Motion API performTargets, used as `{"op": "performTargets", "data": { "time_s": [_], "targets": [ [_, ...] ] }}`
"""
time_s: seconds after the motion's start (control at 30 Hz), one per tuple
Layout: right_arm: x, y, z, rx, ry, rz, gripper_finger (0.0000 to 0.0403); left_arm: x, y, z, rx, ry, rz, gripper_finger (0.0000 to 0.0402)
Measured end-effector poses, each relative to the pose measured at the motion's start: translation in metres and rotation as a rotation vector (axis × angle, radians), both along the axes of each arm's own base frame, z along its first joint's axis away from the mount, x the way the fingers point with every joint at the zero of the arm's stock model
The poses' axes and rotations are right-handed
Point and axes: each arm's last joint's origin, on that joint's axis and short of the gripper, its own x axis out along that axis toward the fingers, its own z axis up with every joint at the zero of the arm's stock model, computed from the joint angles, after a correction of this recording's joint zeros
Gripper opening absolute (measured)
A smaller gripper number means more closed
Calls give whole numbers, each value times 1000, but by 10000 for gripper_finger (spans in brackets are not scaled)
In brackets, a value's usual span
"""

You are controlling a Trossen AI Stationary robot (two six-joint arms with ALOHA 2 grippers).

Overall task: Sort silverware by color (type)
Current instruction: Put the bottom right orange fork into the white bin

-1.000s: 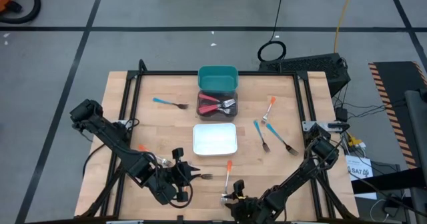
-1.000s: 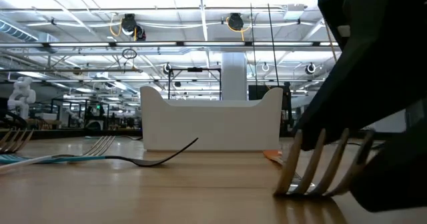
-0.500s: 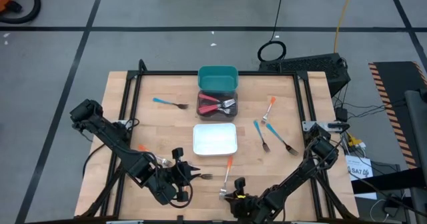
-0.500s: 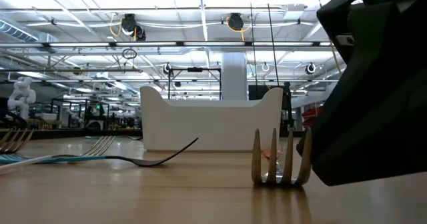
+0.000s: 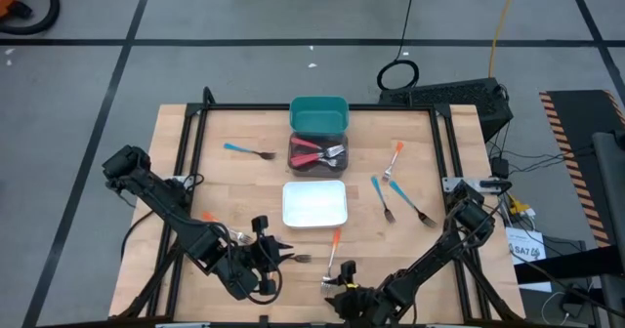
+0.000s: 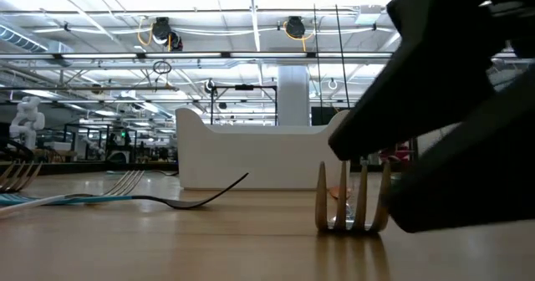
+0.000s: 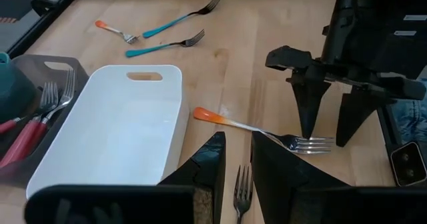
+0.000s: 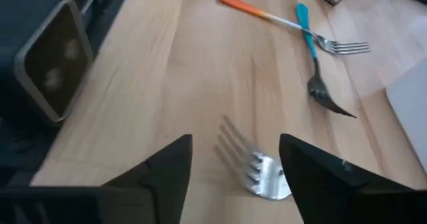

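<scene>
An orange-handled fork (image 5: 333,258) lies flat on the wood near the table's near edge, its handle toward the white bin. Its silver head (image 8: 257,174) sits between the two fingers of my open right gripper (image 5: 337,289), which point down on either side of it (image 7: 328,141). I cannot tell whether they touch it. My left gripper (image 5: 281,253) waits just left of it, its fingers (image 7: 239,136) a narrow gap apart. Through that gap, the head of another fork (image 7: 241,191) shows on the table.
White bin (image 5: 314,203) at the table's middle; behind it a dark bin (image 5: 317,154) holding red forks, then a teal bin (image 5: 319,113). A blue fork (image 5: 247,152) lies far left. Blue and orange forks (image 5: 395,186) lie right. More forks (image 8: 303,24) lie by the left arm.
The orange fork's head slid a little toward the table's left and settled from tilted to level, while its handle end stayed near the white bin. My right gripper shifted above the head and now stands astride it.
</scene>
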Motion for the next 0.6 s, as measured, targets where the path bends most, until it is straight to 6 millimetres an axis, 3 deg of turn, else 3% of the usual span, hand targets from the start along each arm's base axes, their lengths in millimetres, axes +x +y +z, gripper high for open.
{"op": "performTargets", "data": {
  "time_s": [0.13,0.3,0.6],
  "targets": [
    [4,-4,-1,9,3,-15,219,0,1,0,5,-5,9,72],
    [6,-4,-17,-3,15,-26,188,2,3,0,6,-5,17,72],
    [6,-4,-22,-17,22,-22,73,2,3,0,8,-5,18,72]
  ]
}}
